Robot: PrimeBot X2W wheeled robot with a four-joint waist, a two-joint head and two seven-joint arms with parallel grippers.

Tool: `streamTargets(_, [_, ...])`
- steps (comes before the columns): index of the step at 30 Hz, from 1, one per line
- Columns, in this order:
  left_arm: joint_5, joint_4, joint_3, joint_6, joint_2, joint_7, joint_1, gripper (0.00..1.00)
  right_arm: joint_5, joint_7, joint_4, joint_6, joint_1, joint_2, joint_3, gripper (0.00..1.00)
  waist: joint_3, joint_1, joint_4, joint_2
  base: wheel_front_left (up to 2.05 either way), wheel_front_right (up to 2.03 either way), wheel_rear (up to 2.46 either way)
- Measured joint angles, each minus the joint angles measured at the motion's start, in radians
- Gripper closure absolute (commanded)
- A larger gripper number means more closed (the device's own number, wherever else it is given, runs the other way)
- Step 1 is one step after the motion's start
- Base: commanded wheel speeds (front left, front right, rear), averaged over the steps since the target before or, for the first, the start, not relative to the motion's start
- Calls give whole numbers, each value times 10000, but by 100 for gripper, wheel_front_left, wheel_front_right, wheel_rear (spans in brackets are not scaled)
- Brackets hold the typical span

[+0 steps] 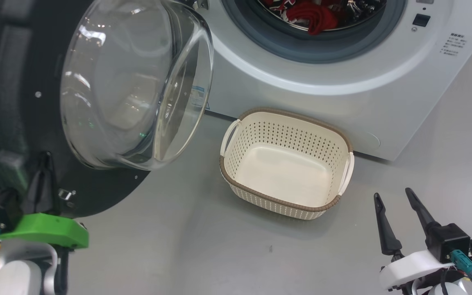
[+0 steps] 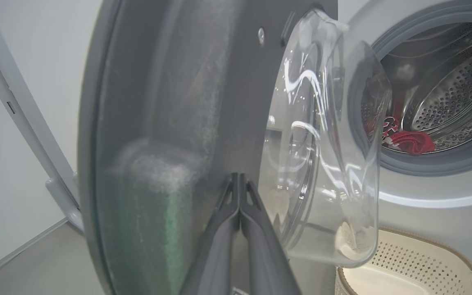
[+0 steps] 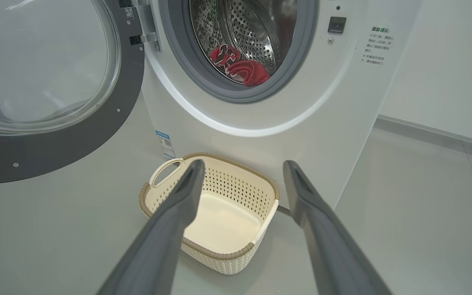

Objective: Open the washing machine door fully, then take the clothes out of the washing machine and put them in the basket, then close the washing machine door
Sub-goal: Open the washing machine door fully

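Note:
The white washing machine [image 1: 342, 82] stands with its door [image 1: 137, 82] swung out to the left, glass bowl facing me. Red clothes [image 1: 318, 16] lie in the steel drum, also seen in the right wrist view [image 3: 240, 67]. The cream basket [image 1: 260, 135] sits empty on the floor in front of the machine. My left gripper [image 2: 239, 177] is shut, holding nothing, its tips against the door's dark inner rim [image 2: 158, 102]. My right gripper [image 1: 392, 193] hangs open to the basket's right, and its wrist view looks at the basket [image 3: 236, 186] below the drum opening.
Grey floor [image 1: 178, 246] spreads around the basket. A white wall with a baseboard [image 3: 436, 131] runs to the machine's right. A pale slanted frame [image 2: 27, 123] stands behind the open door on the left.

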Motion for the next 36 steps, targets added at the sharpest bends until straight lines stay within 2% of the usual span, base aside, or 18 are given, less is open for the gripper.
streamTargets(18, [-523, 1170, 1003, 2, 326, -224, -1338, 100, -263, 0, -857, 46, -580, -288, 17, 0, 600, 0, -206, 0, 0, 0, 0])
streamTargets(36, [-627, 2644, 1348, 0, 621, -673, -2018, 100, -270, 92, -1099, 117, -596, -309, 59, 0, 591, 0, -246, 0, 0, 0, 0])
